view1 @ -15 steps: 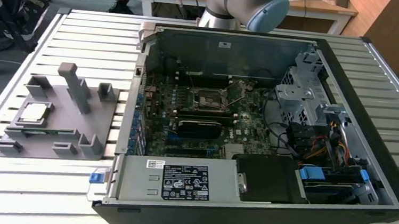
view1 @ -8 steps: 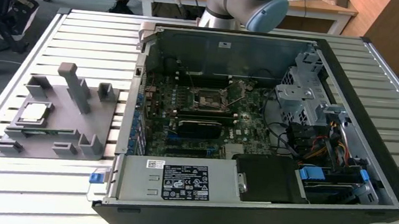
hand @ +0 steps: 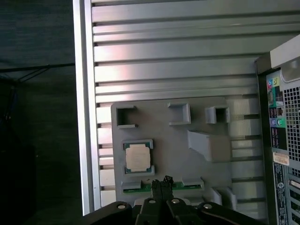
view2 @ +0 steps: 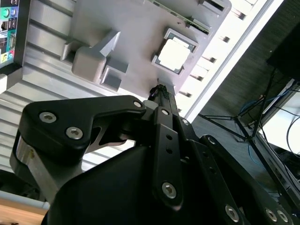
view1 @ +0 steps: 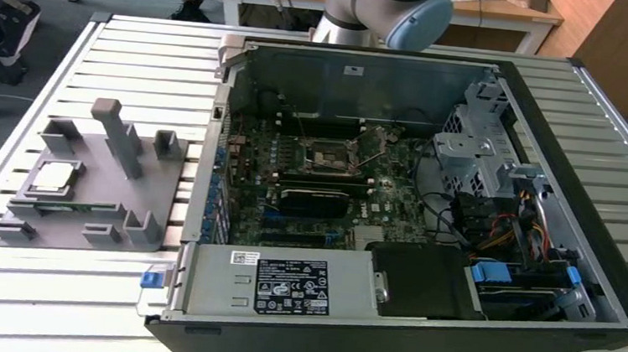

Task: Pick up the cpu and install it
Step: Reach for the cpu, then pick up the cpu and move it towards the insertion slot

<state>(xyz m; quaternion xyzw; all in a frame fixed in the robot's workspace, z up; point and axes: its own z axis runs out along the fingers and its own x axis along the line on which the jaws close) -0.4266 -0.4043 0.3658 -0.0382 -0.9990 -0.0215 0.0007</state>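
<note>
Soft, even daylight in the exterior view, the computer case (view1: 390,350) dark inside. Glare bleaches the cpu (view2: 174,54) white in the second wrist view.

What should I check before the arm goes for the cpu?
1. The cpu sits flat in its pocket on the fixture: ok.
2. Nothing lies on the cpu: ok.
3. The gripper lined up over the cpu: not ok; in the first wrist view its tips look nearer the memory stick.
4. Jaws open for a grasp: not ok; shut, holding nothing.
5. The socket open and empty: cannot tell.
6. The case open at the side for access: ok.
</note>
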